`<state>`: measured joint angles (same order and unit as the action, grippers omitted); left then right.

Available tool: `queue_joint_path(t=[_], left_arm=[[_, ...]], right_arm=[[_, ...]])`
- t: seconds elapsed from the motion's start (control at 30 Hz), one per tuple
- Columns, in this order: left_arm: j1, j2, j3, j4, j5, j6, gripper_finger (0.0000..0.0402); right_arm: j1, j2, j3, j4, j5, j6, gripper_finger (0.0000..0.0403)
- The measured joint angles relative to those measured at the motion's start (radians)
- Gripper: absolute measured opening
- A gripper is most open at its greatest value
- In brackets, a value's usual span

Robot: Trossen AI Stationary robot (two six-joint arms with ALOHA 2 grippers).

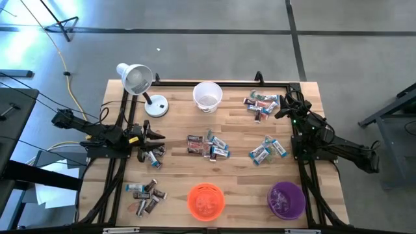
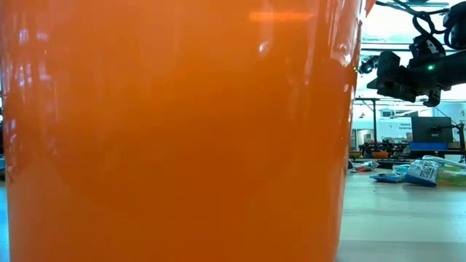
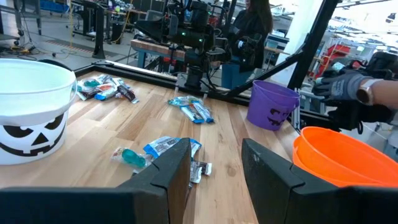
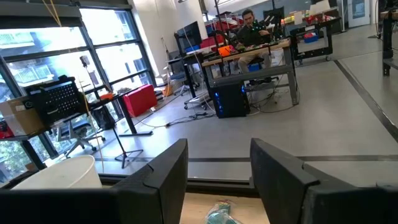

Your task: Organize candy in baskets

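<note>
In the low view orange basket (image 2: pixel 175 131) hides most, overhead candy (image 1: pixel 209 147) scattered, both grippers' jaws released

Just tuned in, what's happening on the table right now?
Candy sorting, not yet visibly under way. The left gripper sits open just above a small candy pile on the table's left side, holding nothing. The right gripper is open beside the candy cluster at the far right. More candy lies mid-table. The white basket, orange basket and purple basket hold no obvious pieces.
</note>
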<state>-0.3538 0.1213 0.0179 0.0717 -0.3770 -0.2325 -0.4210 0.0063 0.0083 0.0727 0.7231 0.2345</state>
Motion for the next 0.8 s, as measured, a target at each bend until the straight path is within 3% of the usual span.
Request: queue_joint_path(t=[0.8], left_arm=[[0.000, 0.000, 0.000, 0.000, 0.000, 0.000, 0.0130]], right_arm=[[0.001, 0.000, 0.000, 0.000, -0.016, 0.002, 0.0169]])
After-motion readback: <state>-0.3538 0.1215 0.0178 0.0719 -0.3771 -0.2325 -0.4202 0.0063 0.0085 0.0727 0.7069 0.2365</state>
